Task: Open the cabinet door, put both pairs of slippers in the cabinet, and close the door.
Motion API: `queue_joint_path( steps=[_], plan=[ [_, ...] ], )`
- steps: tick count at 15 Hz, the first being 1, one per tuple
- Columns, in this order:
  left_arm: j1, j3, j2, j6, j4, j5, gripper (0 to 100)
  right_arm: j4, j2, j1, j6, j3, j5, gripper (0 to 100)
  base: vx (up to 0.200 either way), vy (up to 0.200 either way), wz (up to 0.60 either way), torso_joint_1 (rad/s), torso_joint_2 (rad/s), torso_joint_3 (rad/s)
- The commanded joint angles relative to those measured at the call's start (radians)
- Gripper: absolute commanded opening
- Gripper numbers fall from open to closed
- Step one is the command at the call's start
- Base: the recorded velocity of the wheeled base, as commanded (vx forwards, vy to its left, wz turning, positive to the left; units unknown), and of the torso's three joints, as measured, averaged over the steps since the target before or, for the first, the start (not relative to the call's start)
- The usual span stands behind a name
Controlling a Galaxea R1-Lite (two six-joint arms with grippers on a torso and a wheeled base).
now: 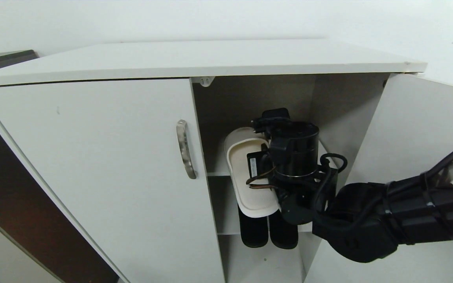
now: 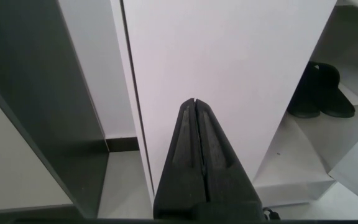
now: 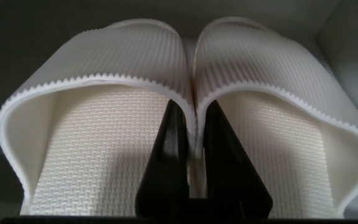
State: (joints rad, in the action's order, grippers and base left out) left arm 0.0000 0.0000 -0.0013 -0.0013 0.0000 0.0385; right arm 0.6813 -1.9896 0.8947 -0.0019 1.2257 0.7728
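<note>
Left claw (image 2: 194, 102) has its fingers pressed together, gripping nothing, just before the cabinet's (image 1: 210, 59) closed left door (image 1: 92, 165); a metal handle (image 1: 186, 149) runs along that door's right edge; past it, in the open right half, the white slippers (image 1: 246, 200) lie with toes toward the back over the upper shelf (image 1: 216, 171), heels jutting past its front edge; right claw (image 3: 192, 112) is clamped on the pair's two touching inner walls, one finger inside each slipper; black slippers (image 1: 253, 232) sit on the lower shelf (image 1: 226, 228) directly beneath, heels over its front edge; right door (image 1: 415, 137) stands swung open.
</note>
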Motion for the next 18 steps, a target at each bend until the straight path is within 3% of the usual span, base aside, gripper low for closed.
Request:
queue_joint_path(
  steps=[1,8,18],
  plan=[
    [0.0,0.0,0.001,0.0,0.0,0.0,0,-0.074,-0.044,-0.034,0.0,0.106,-0.003,0,0.0,0.0,0.0,0.0,0.0,0.0],
    [0.0,0.0,0.001,0.0,0.0,0.0,0,-0.232,-0.123,-0.108,0.059,0.353,-0.003,0,0.0,0.0,0.0,0.0,0.0,0.0],
    [0.0,0.0,0.001,-0.002,0.0,0.0,0,-0.255,-0.172,-0.125,0.074,0.399,-0.018,0,0.0,0.0,0.0,0.0,0.0,0.0]
  ],
)
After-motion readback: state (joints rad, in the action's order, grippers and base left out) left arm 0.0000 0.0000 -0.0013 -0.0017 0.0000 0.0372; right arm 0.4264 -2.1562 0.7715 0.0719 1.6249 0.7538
